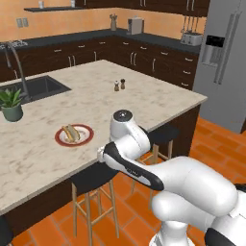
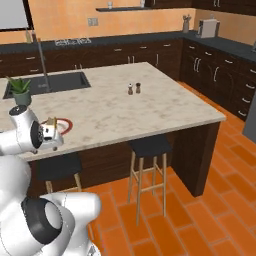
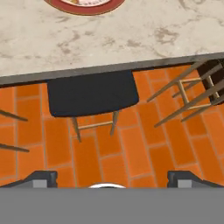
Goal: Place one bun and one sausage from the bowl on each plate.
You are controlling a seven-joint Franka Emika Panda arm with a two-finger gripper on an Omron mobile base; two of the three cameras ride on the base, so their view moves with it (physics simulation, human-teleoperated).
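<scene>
Red-rimmed plate point(image 1: 74, 135) was noted on the island counter point(image 1: 120, 103), near its front edge, just right of the potted plant point(image 1: 11, 104). One bun point(image 1: 72, 132) and what looked like a sausage were seen lying on that plate; that share was judged done. Gripper point(image 3: 112, 177) was held off the counter edge, above a stool point(image 3: 92, 92), jaws spread wide, nothing held. The second plate's share was judged outstanding.

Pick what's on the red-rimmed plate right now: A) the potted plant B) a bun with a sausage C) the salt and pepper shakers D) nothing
B: in the left base view the plate carries a bun with a sausage lying along it; the shakers and the plant stand elsewhere on the counter.
</scene>
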